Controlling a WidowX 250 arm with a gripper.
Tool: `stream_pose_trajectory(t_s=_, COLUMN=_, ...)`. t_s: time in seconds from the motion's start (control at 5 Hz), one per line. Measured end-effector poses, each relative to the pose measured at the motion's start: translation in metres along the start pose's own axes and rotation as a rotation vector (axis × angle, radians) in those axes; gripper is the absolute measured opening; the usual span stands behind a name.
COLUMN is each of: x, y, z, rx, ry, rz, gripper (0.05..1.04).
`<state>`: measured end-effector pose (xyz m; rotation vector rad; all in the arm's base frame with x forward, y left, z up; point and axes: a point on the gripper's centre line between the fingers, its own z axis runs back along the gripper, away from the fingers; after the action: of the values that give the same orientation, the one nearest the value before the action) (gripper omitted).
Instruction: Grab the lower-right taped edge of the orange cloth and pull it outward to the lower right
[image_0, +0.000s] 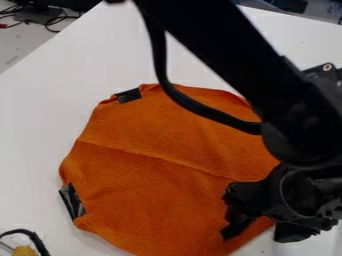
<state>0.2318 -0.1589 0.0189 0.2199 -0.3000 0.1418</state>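
gripper (260, 233) hangs over the lower right part of an orange cloth (150, 185), its two fingers standing wide apart, with no fold seen pinched between them. whether the tips touch the fabric is hard to tell. the cloth lies mostly flat on the white table (40, 115), spreading from beneath the gripper to the left and up the view, its near right edge running just below the fingers. a long crease (157, 157) crosses it, above and left of the gripper. two dark patches sit on its rim, one (128, 95) far up and left, the other (71, 201) straight across to the left. farther off, down and left, lies a yellow thing (25, 251) beside a dark curved piece (33, 236). the black arm (254, 65) passes above the gripper

thin, limp fabric like this likely asks for low tips and a small bunch of cloth gathered between them, since a shallow pinch would slip off. pressing hard on the table would drag the cloth; a slow, level close near the edge should keep the rest flat
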Motion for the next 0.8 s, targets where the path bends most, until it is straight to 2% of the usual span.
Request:
stream_pose_trajectory(t_s=0.2, x=0.001, y=-0.005, z=0.012, rx=-0.051, ry=0.022, rz=0.013, gripper=1.006)
stream_pose_trajectory(t_s=0.4, x=-0.003, y=-0.015, z=0.014, rx=-0.110, ry=0.070, rz=0.065, gripper=1.006)
stream_pose_trajectory(t_s=0.6, x=0.000, y=-0.027, z=0.014, rx=-0.223, ry=0.107, rz=0.133, gripper=1.006)
stream_pose_trajectory(t_s=0.8, x=0.002, y=-0.032, z=0.010, rx=-0.273, ry=0.122, rz=0.150, gripper=1.006)
